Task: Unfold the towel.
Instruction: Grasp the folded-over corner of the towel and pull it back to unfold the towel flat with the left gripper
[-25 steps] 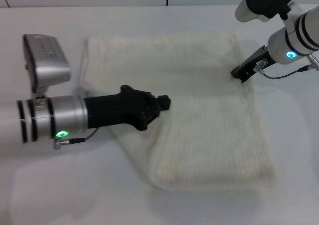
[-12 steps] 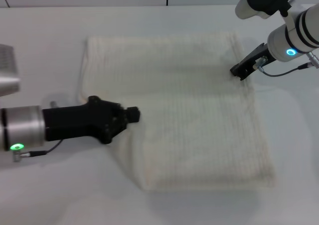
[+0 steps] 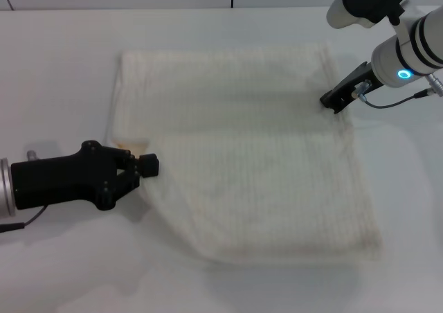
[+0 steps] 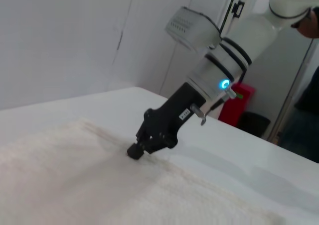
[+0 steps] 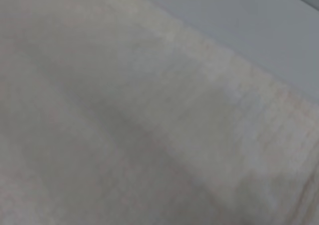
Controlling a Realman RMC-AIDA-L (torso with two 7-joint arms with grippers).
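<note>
While the white tabletop (image 3: pixel 62 70) fills the head view, the large cream-white ribbed cloth towel (image 3: pixel 263 161) lies spread over its centre, nearly flat, with hemmed edges at 12 and 3 o'clock. Its 9 o'clock edge is uneven: a small flap sits folded near the left side, and the lower-left border runs diagonally toward 6 o'clock.

Black left gripper (image 3: pixel 149 165), at 9 o'clock of the towel, is raised above the table and points toward 3 o'clock, tip touching the towel's left edge. Fingers appear pressed together on the cloth edge, though the pinch itself is hard to make out.

Black right gripper (image 3: pixel 332 102), on a white arm with a blue light, at 2 o'clock, presses down on the towel just inside its right edge. From the left wrist view its tip (image 4: pixel 135 150) rests on the cloth; whether its fingers are spread, cannot tell.
</note>
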